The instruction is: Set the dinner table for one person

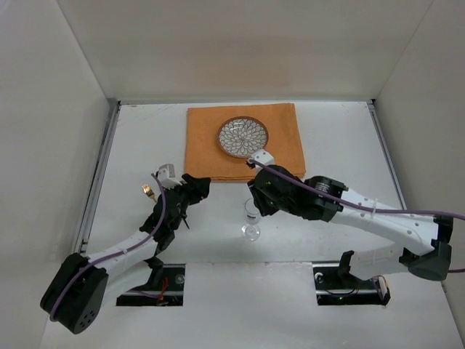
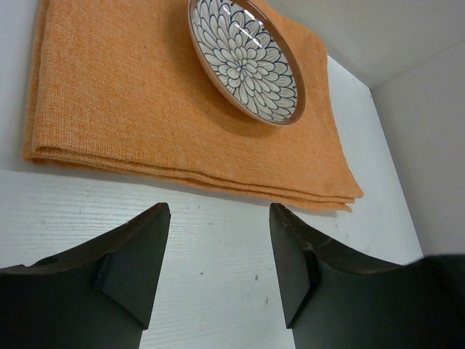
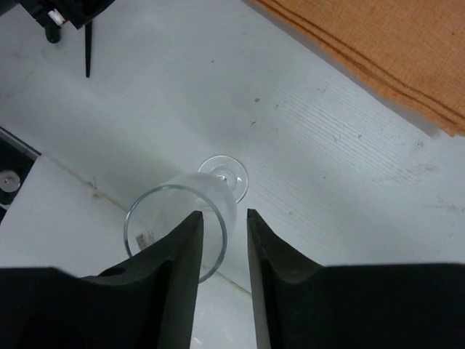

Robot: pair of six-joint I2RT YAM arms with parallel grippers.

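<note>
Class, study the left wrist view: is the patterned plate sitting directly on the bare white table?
No, the patterned plate rests on the orange placemat, not on the bare table.

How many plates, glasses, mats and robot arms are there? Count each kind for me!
plate: 1
glass: 1
mat: 1
robot arms: 2, the left arm and the right arm
Total: 5
</note>
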